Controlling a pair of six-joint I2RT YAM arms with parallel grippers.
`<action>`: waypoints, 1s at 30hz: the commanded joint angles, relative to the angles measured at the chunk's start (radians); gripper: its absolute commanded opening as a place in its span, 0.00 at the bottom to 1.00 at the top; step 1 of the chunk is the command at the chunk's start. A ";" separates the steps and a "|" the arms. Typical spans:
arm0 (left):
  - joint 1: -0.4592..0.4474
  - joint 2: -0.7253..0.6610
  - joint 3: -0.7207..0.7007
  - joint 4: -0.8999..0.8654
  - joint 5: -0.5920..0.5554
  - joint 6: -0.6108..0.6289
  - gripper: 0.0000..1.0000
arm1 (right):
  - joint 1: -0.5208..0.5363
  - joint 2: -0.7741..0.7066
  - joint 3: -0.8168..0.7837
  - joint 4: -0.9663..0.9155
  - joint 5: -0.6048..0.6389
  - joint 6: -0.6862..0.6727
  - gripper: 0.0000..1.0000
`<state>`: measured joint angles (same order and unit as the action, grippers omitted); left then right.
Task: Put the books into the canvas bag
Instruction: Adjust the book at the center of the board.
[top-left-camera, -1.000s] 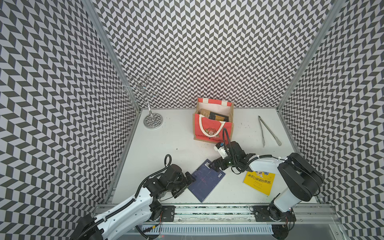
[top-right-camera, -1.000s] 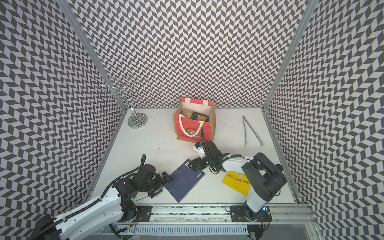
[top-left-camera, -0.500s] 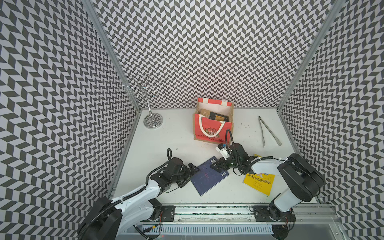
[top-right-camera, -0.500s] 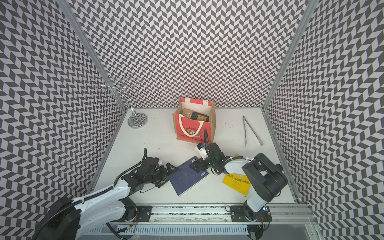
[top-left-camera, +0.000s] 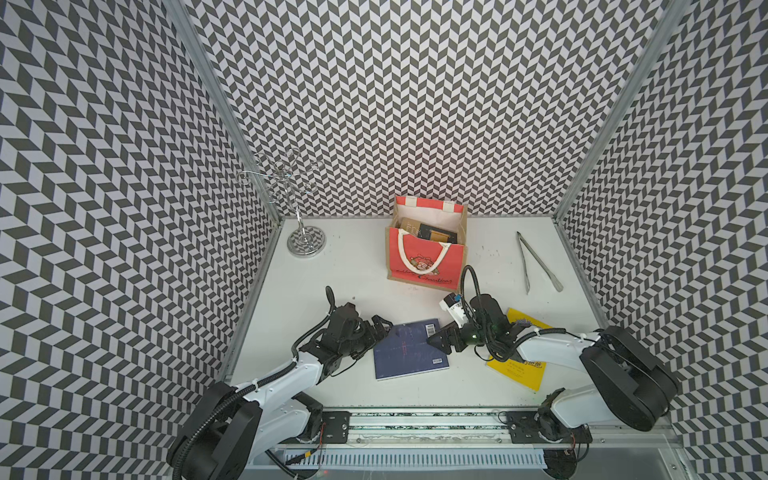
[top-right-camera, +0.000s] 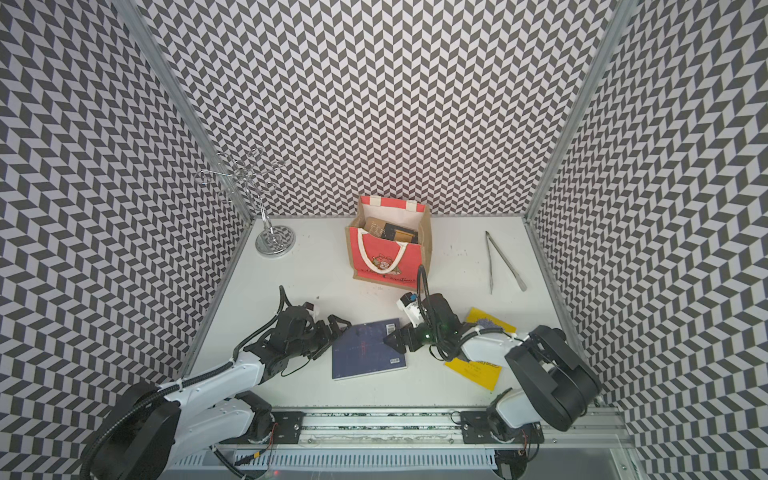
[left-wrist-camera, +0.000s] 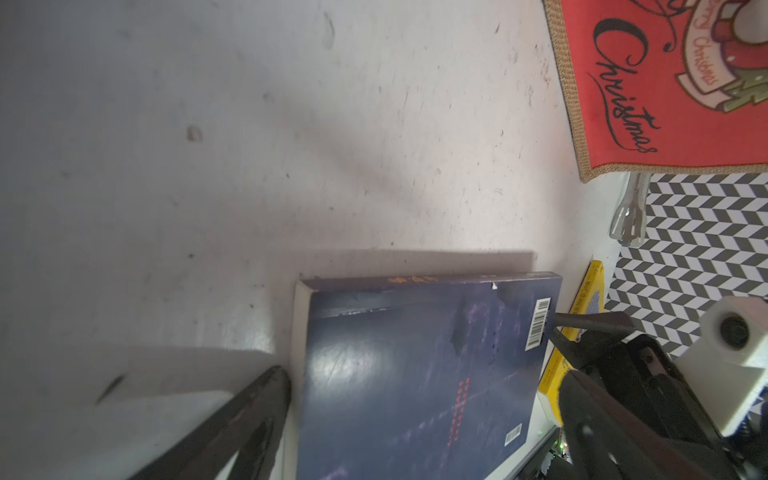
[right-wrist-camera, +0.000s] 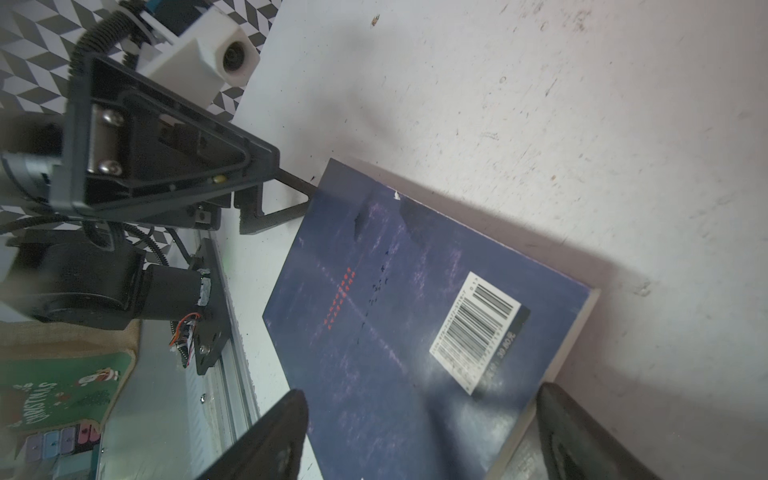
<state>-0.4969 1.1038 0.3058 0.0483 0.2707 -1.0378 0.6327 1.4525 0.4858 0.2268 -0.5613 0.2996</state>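
A navy book (top-left-camera: 409, 351) (top-right-camera: 368, 351) lies flat near the table's front, between my two grippers. My left gripper (top-left-camera: 383, 328) (left-wrist-camera: 415, 419) is open at the book's left edge, one fingertip (right-wrist-camera: 297, 195) touching its far corner. My right gripper (top-left-camera: 439, 343) (right-wrist-camera: 424, 436) is open, its fingers straddling the book's barcode corner (right-wrist-camera: 478, 332). A yellow book (top-left-camera: 517, 368) (top-right-camera: 473, 370) lies partly under the right arm. The canvas bag (top-left-camera: 428, 259) (top-right-camera: 386, 259) stands upright behind them, with books (top-left-camera: 434, 232) inside it.
Metal tongs (top-left-camera: 536, 262) lie at the back right. A wire stand on a round base (top-left-camera: 306, 241) occupies the back left corner. Patterned walls close three sides. Past the front rail (top-left-camera: 415, 415), a green Christmas bag (right-wrist-camera: 62, 386) shows in the right wrist view.
The navy book has turned from a diamond lie to nearly square with the table. My left gripper has moved back along its left edge. The right gripper followed its right corner and narrowed slightly.
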 joint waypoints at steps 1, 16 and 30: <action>0.001 0.024 0.005 -0.163 -0.052 0.069 1.00 | 0.004 0.002 0.020 -0.012 0.035 0.017 0.89; -0.008 -0.027 -0.015 -0.212 -0.001 0.094 1.00 | -0.004 0.070 0.085 -0.237 0.109 -0.007 0.93; -0.048 0.104 0.006 -0.045 0.083 0.098 1.00 | 0.018 0.004 0.010 0.051 -0.173 0.035 0.83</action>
<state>-0.5278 1.1587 0.3389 0.0326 0.3038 -0.9348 0.6308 1.4818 0.5213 0.1181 -0.5690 0.3092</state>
